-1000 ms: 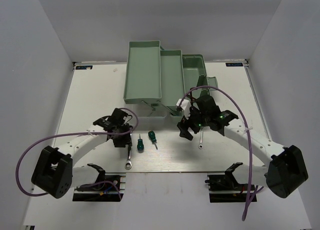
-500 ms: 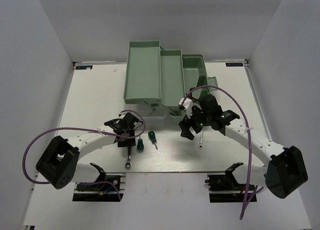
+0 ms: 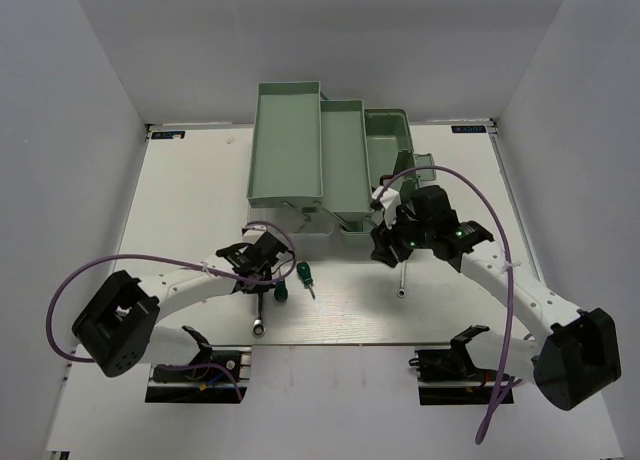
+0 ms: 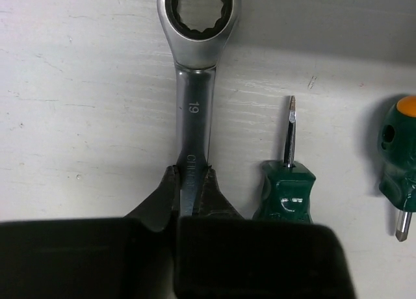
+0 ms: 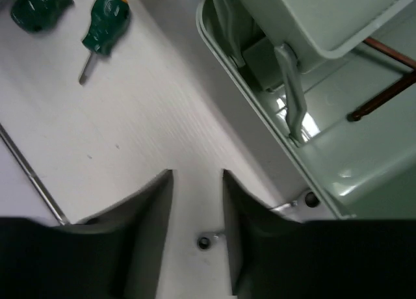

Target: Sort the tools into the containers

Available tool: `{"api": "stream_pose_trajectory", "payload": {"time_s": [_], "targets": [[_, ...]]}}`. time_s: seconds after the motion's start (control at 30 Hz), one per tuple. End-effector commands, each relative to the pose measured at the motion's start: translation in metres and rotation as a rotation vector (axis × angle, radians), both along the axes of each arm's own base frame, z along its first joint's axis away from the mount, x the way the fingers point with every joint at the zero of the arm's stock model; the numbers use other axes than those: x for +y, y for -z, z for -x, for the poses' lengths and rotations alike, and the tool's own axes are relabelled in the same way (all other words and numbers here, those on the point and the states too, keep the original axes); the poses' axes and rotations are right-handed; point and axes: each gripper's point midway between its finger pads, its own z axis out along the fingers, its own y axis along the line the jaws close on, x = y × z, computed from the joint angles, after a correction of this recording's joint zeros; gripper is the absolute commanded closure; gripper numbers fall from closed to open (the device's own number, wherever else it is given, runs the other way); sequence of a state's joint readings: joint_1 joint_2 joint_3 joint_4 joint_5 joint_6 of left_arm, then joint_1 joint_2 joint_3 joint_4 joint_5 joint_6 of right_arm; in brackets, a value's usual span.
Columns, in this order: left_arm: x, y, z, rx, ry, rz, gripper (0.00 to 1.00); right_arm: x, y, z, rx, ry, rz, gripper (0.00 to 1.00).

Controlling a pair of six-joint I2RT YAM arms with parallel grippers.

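My left gripper (image 4: 192,183) is shut on the shaft of a silver ring wrench (image 4: 193,91) that lies flat on the white table. In the top view this gripper (image 3: 263,278) sits left of centre, with the wrench (image 3: 260,316) running toward the near edge. Two stubby green screwdrivers (image 4: 285,194) (image 4: 399,161) lie just right of it. My right gripper (image 5: 197,182) is open with the end of a second wrench showing on the table between its fingers, close beside the mint-green toolbox (image 5: 338,136). That slim wrench (image 3: 401,280) lies just below the right gripper (image 3: 384,250).
The toolbox (image 3: 300,195) stands at the back centre with its trays folded out in steps. Purple cables (image 3: 90,280) loop from both arms. Brown rods (image 5: 383,94) show inside the box. Both arm bases (image 3: 195,365) sit at the near edge.
The left gripper has closed on the wrench shaft after shifting slightly right. The right gripper has moved back toward the toolbox and its jaws have narrowed.
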State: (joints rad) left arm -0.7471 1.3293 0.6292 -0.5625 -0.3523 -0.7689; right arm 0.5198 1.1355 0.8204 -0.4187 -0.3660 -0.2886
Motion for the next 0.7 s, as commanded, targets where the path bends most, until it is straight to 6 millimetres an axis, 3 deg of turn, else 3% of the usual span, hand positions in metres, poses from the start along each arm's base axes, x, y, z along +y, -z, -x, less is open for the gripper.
{"api": "stream_pose_trajectory", "payload": {"time_s": [0.0,0.03,0.07,0.13,0.3,0.5,0.67], "targets": [[0.018,0.016,0.036,0.110,-0.021,-0.041,1.00,-0.008,-0.012,-0.005,0.018,0.077,-0.014,0.65],[0.013,0.004,0.034,0.080,-0.010,-0.011,1.00,-0.010,-0.014,-0.006,0.011,0.089,-0.018,1.00],[0.019,0.000,0.040,0.090,-0.023,-0.016,1.00,-0.011,-0.014,-0.006,0.024,0.102,-0.022,1.00],[0.009,-0.026,0.037,0.034,-0.019,0.065,1.00,-0.014,-0.021,-0.007,0.008,0.116,-0.036,1.00],[-0.001,-0.066,0.045,0.013,0.015,0.130,1.00,-0.028,-0.025,-0.019,-0.011,0.203,-0.034,1.00],[-0.027,-0.120,0.035,-0.071,0.114,0.206,1.00,-0.043,-0.021,-0.026,-0.013,0.274,-0.019,1.00],[-0.038,-0.140,0.029,-0.098,0.161,0.204,1.00,-0.048,-0.021,-0.027,-0.004,0.296,-0.029,1.00]]}}
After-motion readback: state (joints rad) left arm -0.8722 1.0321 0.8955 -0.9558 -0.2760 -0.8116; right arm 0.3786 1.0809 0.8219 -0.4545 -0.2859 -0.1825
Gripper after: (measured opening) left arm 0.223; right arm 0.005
